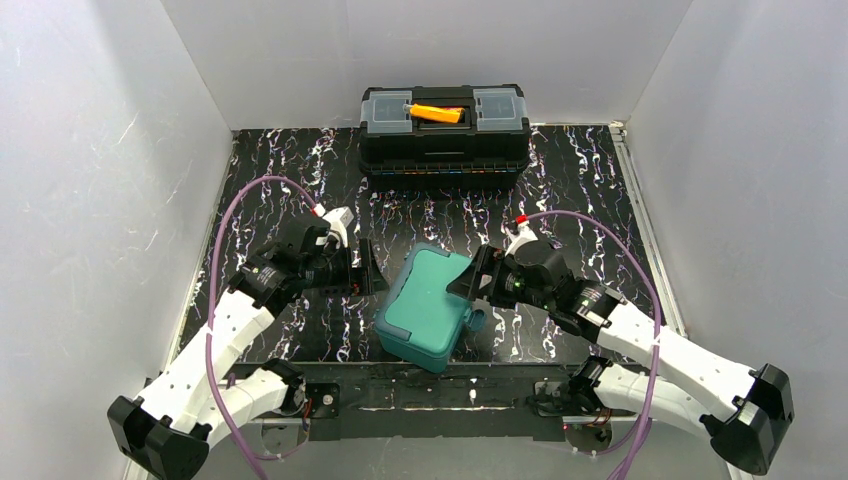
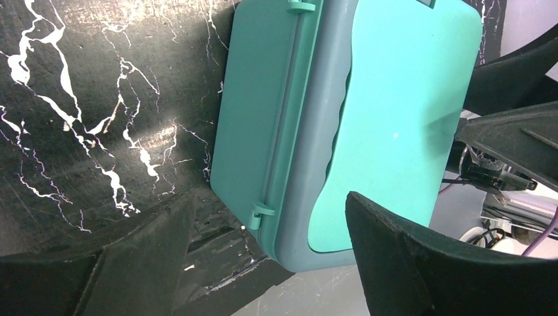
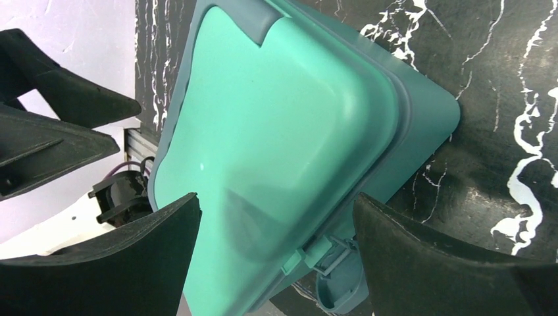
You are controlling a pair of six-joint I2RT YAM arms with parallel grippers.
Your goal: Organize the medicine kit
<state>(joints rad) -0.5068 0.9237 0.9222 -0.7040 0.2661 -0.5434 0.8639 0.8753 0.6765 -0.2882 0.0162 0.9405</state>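
The medicine kit [image 1: 425, 305], a small teal box with its lid down, lies slanted on the black marbled table near the front edge. Its latch tab [image 1: 476, 322] sticks out on the right side. My left gripper [image 1: 365, 268] is open and empty just left of the kit, facing its hinge side [image 2: 266, 210]. My right gripper [image 1: 475, 275] is open and empty at the kit's far right edge. In the right wrist view its jaws [image 3: 276, 197] stand wide over the lid [image 3: 276, 125], with the latch [image 3: 335, 270] near the right finger. I cannot tell whether it touches.
A black toolbox [image 1: 443, 135] with an orange object lying on top stands at the back centre against the wall. White walls close in the table on three sides. A metal rail [image 1: 640, 220] runs along the right edge.
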